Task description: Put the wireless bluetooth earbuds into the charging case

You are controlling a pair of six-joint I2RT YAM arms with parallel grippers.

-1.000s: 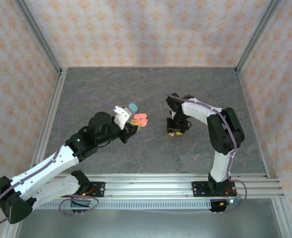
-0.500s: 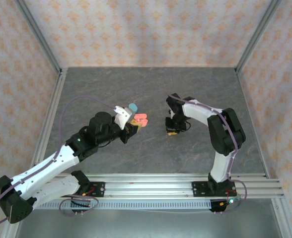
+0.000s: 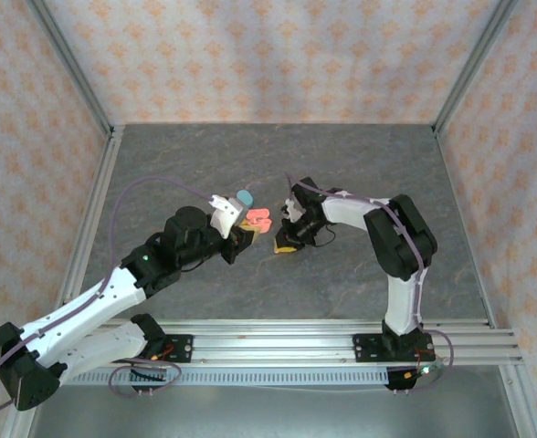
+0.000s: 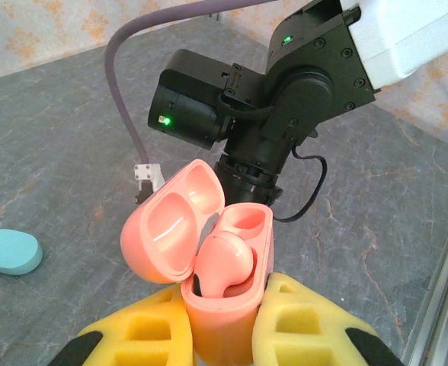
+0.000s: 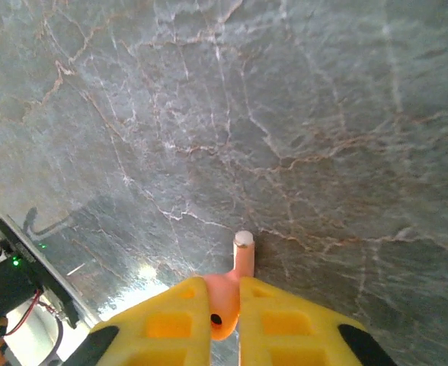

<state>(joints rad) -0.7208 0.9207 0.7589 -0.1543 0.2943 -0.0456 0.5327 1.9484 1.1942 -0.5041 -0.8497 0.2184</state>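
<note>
Grey marbled, stone-look counter under it all. The left claw has its yellow foam pads clamped tight on the base of the charging case. The right claw hangs just to the case's right, pads pinched on one earbud. The case is a glossy salmon-pink rounded shell with its lid flipped open sideways. A matte light-blue pebble-shaped case lies on the counter near it, on the lid side. Smallest bits: the pinched earbud is a short pink stem with a flat white tip poking past the pads, and a second earbud, smooth and pink, sits inside the case.
</note>
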